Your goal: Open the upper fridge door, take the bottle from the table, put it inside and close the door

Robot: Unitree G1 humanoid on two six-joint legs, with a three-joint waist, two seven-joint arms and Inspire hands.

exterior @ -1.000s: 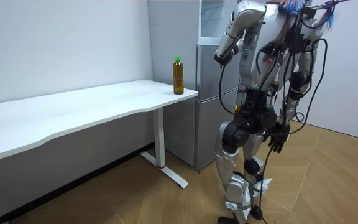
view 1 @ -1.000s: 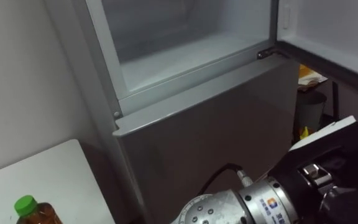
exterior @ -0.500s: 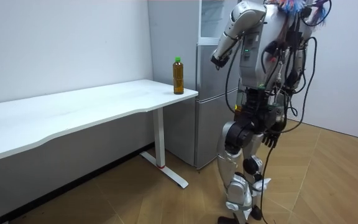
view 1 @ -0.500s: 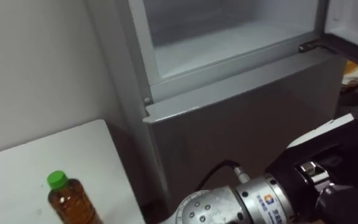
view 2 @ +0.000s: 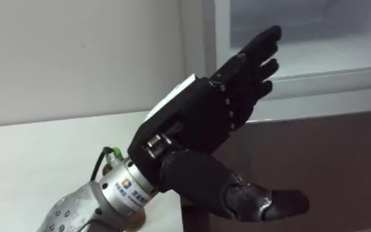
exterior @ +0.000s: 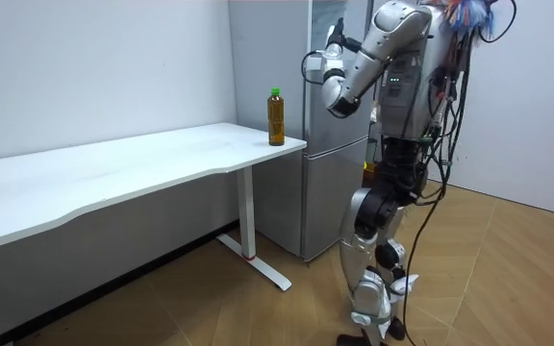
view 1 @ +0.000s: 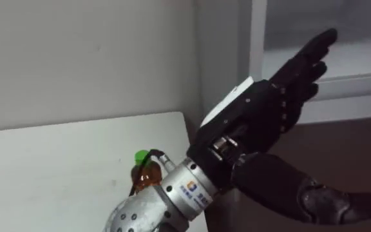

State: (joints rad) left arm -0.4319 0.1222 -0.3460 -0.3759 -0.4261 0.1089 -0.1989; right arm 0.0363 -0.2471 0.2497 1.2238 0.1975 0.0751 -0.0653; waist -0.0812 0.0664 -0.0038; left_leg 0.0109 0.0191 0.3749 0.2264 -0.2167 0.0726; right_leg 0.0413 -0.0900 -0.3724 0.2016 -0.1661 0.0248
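The bottle (view 1: 145, 175) holds brown liquid and has a green cap. It stands upright near the right end of the white table (view 1: 44, 174), and the room view shows the bottle (exterior: 275, 117) at the table's corner by the fridge. My left hand (view 1: 269, 109) is open, raised with straight fingers that point at the fridge's open upper compartment (view 1: 340, 51). It hovers above and to the right of the bottle, apart from it, and my forearm covers the bottle's lower part. In the room view the left hand (exterior: 332, 53) is lifted at chest height.
The grey fridge (exterior: 330, 192) stands right beside the table's end, its lower door shut. A plain wall runs behind the table (exterior: 113, 168). I stand on a wooden floor in front of the fridge.
The eye view has swung left, so the bottle and table sit nearer the middle. My left hand has risen from low at the right to in front of the fridge opening.
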